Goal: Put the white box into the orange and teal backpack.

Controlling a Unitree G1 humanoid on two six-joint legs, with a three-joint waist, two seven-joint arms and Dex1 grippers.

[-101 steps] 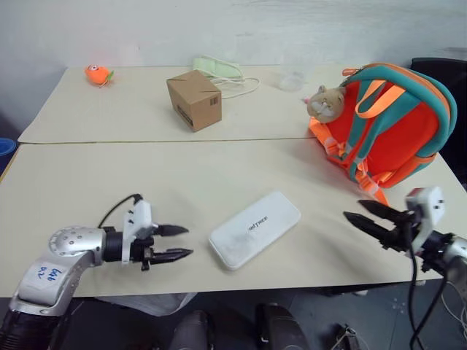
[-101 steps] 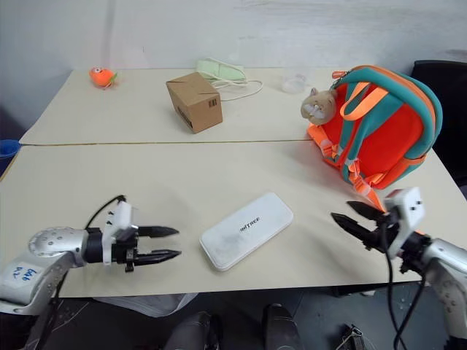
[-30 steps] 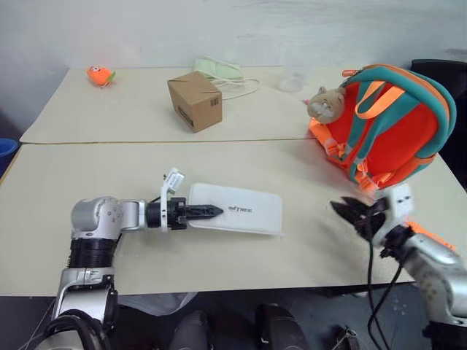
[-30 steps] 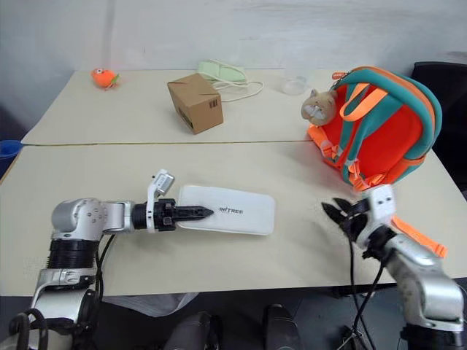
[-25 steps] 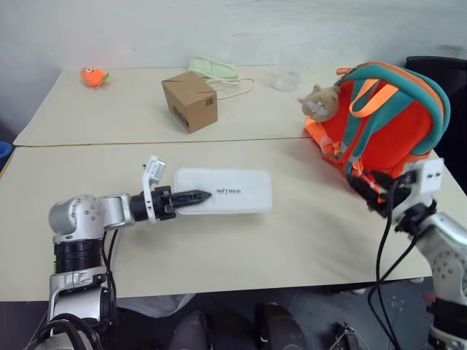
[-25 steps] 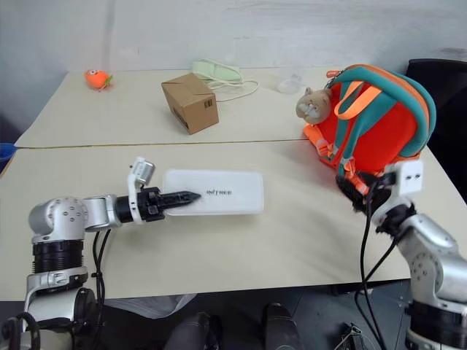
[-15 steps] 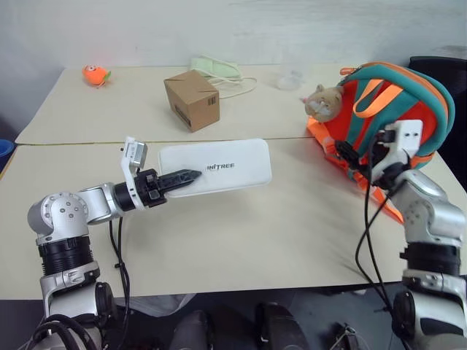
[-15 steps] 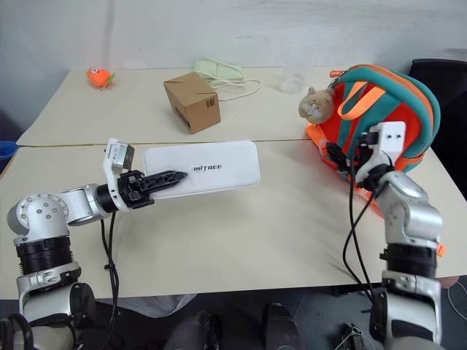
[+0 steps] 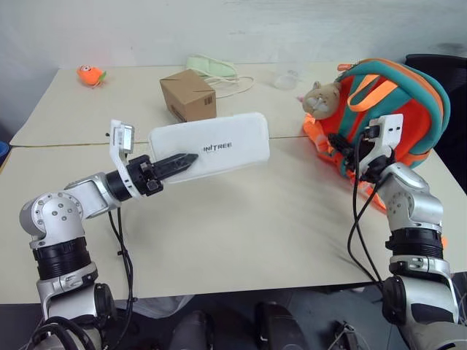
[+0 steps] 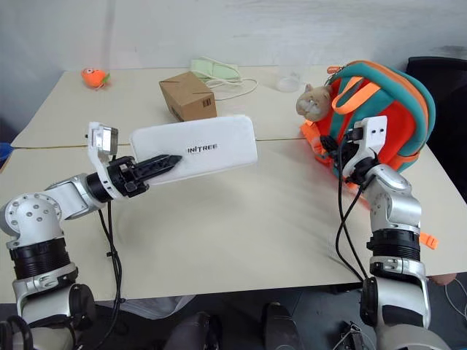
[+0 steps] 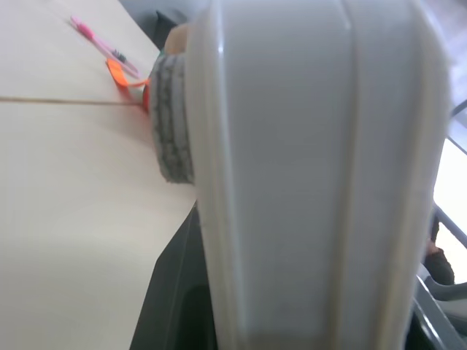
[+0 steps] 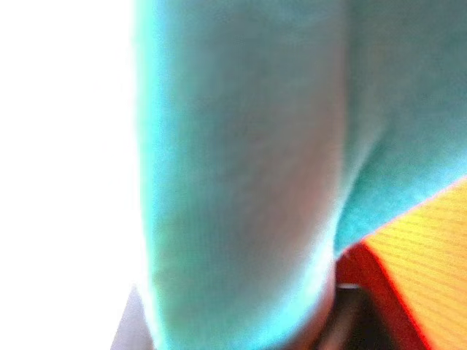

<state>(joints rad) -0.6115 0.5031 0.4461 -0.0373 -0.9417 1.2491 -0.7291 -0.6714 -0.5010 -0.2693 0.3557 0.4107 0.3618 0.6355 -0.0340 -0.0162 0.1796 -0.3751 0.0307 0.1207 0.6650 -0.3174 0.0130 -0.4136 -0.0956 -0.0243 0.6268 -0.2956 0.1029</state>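
Observation:
My left gripper (image 9: 186, 159) is shut on the left end of the white box (image 9: 219, 146). It holds the box flat and clear of the table, lettering up, its long side reaching toward the right. Up close in the left wrist view, the box (image 11: 292, 182) blocks the fingers. The orange and teal backpack (image 9: 408, 102) stands upright at the table's right side, with a beige plush animal (image 9: 321, 98) on its left. My right gripper (image 9: 341, 148) is pressed against the backpack's lower left among the straps. The right wrist view shows teal fabric (image 12: 241, 168) at very close range.
A brown cardboard box (image 9: 188, 98) stands on the far table behind the raised white box. Further back lie a pale green item with a white cable (image 9: 211, 67), a clear cup (image 9: 286, 79) and a small orange toy (image 9: 89, 74). A black chair (image 9: 446, 67) stands behind the backpack.
The left gripper closed on the box, which had been lying on the table, and has lifted it up and back. The right arm swung forward from the table's near edge to the backpack.

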